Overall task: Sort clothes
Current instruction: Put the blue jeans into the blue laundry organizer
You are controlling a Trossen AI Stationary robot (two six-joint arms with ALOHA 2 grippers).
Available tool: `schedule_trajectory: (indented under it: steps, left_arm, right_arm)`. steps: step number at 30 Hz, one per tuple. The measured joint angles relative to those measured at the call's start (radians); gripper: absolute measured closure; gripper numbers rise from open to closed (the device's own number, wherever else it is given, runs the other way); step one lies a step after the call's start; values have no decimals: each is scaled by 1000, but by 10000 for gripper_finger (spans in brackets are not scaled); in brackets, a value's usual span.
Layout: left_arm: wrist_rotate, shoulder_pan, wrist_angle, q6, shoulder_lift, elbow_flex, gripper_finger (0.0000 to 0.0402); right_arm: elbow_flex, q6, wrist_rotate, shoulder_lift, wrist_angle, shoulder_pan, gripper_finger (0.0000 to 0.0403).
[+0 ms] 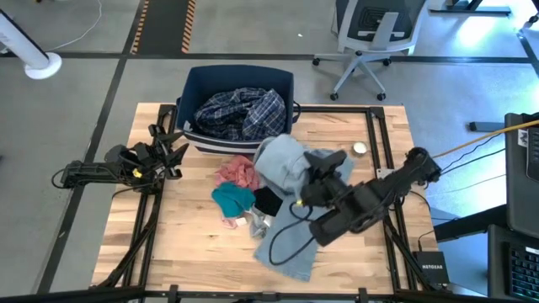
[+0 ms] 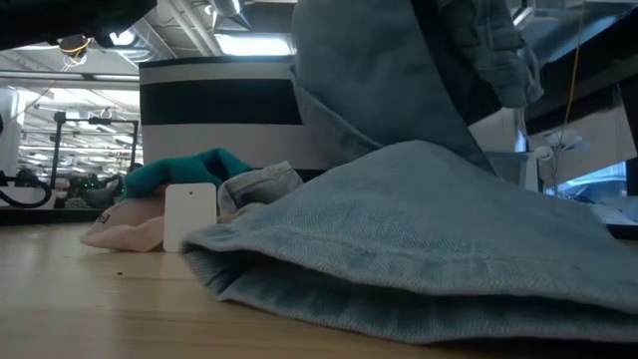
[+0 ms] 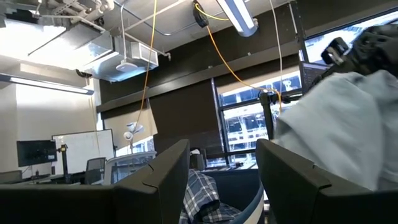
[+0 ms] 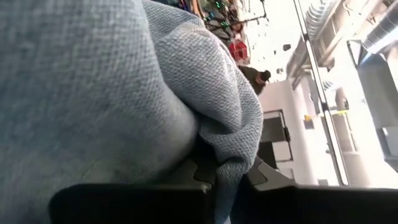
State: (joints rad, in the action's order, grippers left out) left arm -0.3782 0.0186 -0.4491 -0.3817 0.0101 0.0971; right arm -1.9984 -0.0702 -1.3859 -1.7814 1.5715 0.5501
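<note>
The pale blue-grey denim piece [image 1: 286, 160] is bunched up high at the table's middle, and its long lower part [image 1: 290, 248] lies on the table toward the near edge. My right gripper [image 1: 308, 171] is shut on it. The navy-white plaid shirt [image 1: 240, 114] lies in the navy bin [image 1: 195, 80]. The pink [image 1: 238, 172], teal [image 1: 232, 199], black [image 1: 268, 200] and white [image 1: 257, 224] pieces lie on the table left of the denim. My left gripper [image 1: 174, 151] is open and empty at the table's left, near the bin. My right gripper pinches a bunched fold of the denim piece [image 4: 217, 134] between its two fingers, several layers thick. It comes from the table's right side, slanting toward the far left. The held part is lifted [image 2: 399, 70]; the rest hangs slack down onto the table [image 2: 419, 239].
The navy bin with white stripes [image 2: 219, 100] stands at the table's far edge. A small round object [image 1: 360, 148] lies on the table at the far right. A white tag [image 2: 189, 214] stands by the small pieces. An office chair [image 1: 370, 34] stands beyond the table.
</note>
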Motion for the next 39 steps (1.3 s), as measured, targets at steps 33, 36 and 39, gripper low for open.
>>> schedule_trajectory:
  steps: [33, 36, 39]
  left_arm:
    - [0, 0, -4, -11, 0, 0, 222]
    - [0, 0, -4, -14, 0, 0, 222]
    - [0, 0, -4, -19, 0, 0, 222]
  right_arm:
    - [1, 1335, 352, 182, -1412, -441, 381]
    - [1, 1323, 477, 176, -1483, -510, 379]
    - [1, 1246, 610, 159, -1526, -583, 379]
